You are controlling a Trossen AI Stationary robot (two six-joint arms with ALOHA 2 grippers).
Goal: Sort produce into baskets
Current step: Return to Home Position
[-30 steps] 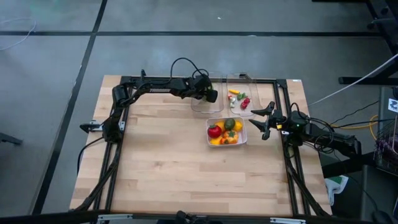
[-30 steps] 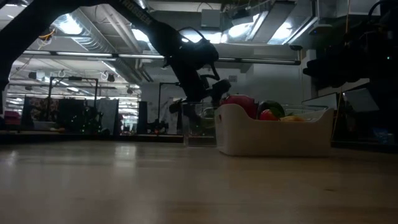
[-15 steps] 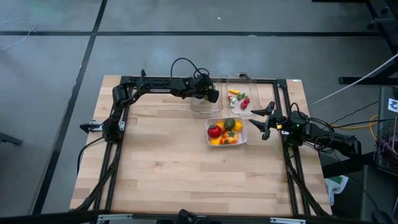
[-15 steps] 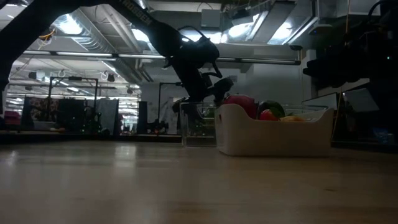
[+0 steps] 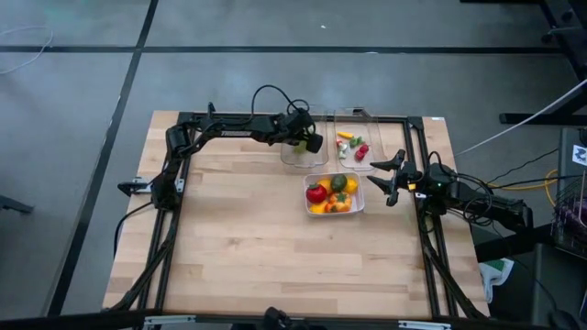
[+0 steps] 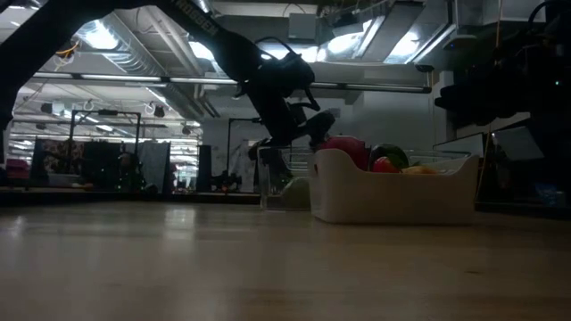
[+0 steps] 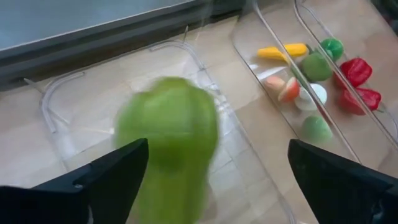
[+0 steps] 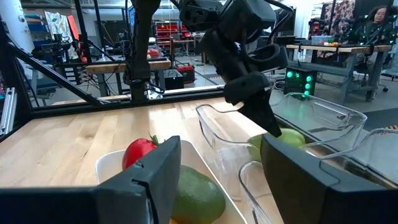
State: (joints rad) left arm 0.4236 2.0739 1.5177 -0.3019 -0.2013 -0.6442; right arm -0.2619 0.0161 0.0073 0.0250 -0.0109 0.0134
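Note:
My left gripper (image 5: 308,140) hangs open over a clear tub (image 5: 304,152) at the table's far side. A light green rounded piece (image 7: 166,143) shows blurred between its spread fingers; it lies low in that tub in the low view (image 6: 295,193) and the right wrist view (image 8: 283,138). A second clear tub (image 5: 356,117) beside it holds small red, green, yellow and white bits (image 7: 317,74). A whitish tub (image 5: 359,207) holds red, yellow, orange and green pieces. My right gripper (image 5: 390,179) is open and empty, right of the whitish tub.
The three tubs stand close together near the middle of the table's far side. A dark metal frame (image 5: 238,117) runs along the table's far and side edges. Bare wood (image 5: 257,238) stretches over the near and left parts of the table.
The green piece has dropped into the left clear tub: the low view now shows it at the tub's bottom, where it did not show before. My left gripper has stayed over the tub.

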